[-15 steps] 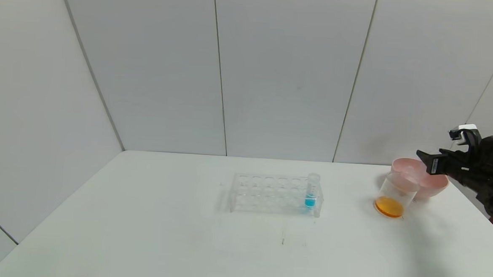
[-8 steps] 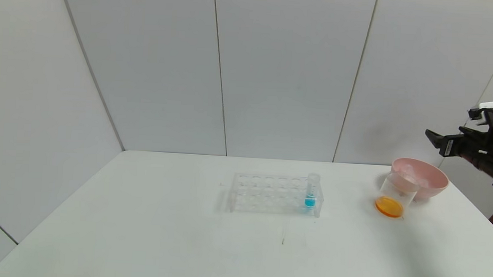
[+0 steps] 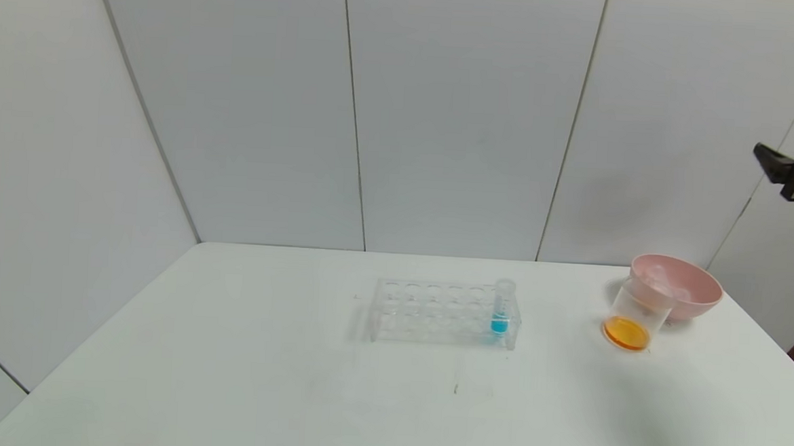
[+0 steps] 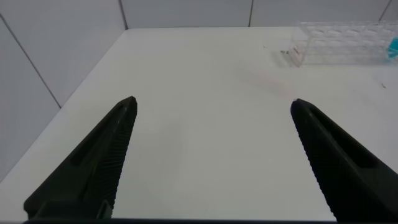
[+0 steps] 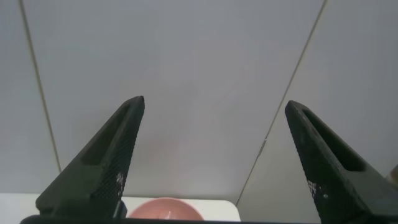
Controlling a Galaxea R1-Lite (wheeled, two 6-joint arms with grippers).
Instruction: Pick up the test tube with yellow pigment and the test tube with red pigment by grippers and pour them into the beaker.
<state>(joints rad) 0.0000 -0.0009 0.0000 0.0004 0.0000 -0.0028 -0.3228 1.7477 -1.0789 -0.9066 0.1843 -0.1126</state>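
Beaker [image 3: 634, 315] on tabletop [image 3: 226, 377] beside pink bowl [image 3: 679, 285], orange mix inside (both pours look done). Yellow and red tubes not visible. Right gripper [image 5: 214, 162] raised high, left gripper [image 4: 214, 162] low; jaws apart, empty.

head: high, front, whole table [image 3: 226, 377] | left wrist: low, shares rack [image 4: 339, 42] | right wrist: wall-facing

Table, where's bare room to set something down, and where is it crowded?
Free: the table's whole left side beside the rack, and the front strip below it. Also the gap between rack and beaker. Crowded: the far right corner, where the beaker sits against the pink bowl.
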